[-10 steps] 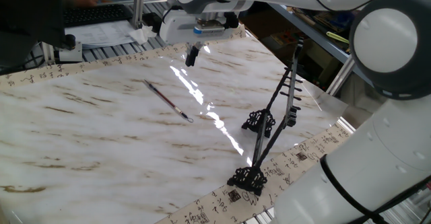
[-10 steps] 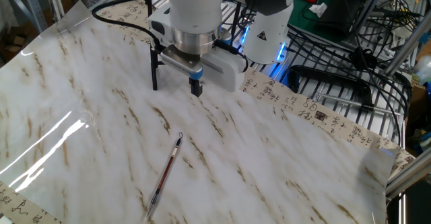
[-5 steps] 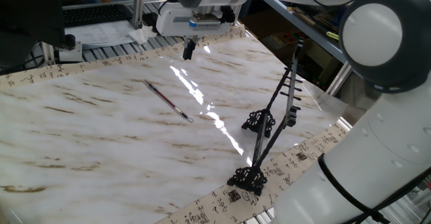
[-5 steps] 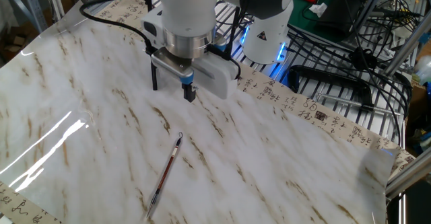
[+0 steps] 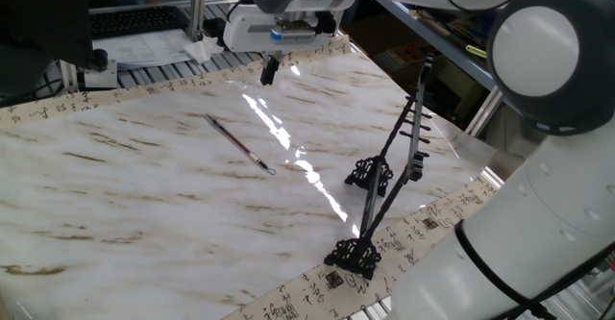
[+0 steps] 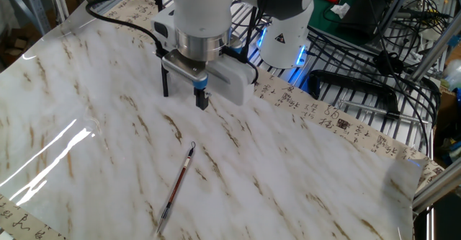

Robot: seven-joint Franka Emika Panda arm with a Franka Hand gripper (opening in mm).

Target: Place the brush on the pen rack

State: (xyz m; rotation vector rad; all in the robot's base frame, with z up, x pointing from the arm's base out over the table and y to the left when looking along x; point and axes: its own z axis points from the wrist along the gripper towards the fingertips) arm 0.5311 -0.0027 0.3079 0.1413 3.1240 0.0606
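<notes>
The brush (image 5: 240,145) lies flat on the marble-patterned table, its small loop pointing toward the pen rack; in the other fixed view the brush (image 6: 178,182) lies diagonally, loop end up. The black pen rack (image 5: 384,176) stands near the table's right edge, tilted, on two scrolled feet; it is out of the other fixed view. My gripper (image 6: 184,90) hovers above the table beyond the brush's loop end, open, its two dark fingers (image 6: 203,97) wide apart with nothing between them. In the one fixed view the gripper (image 5: 271,70) hangs near the far table edge.
A patterned paper border (image 5: 58,104) runs along the table edges. Behind the far edge stand a keyboard and papers (image 5: 135,32). The robot base (image 6: 284,31), cables and wire racks (image 6: 360,89) crowd the side beyond the border strip.
Over the last second my gripper shifted a little away from the rack, toward the far edge, then stopped. The brush and rack have not moved.
</notes>
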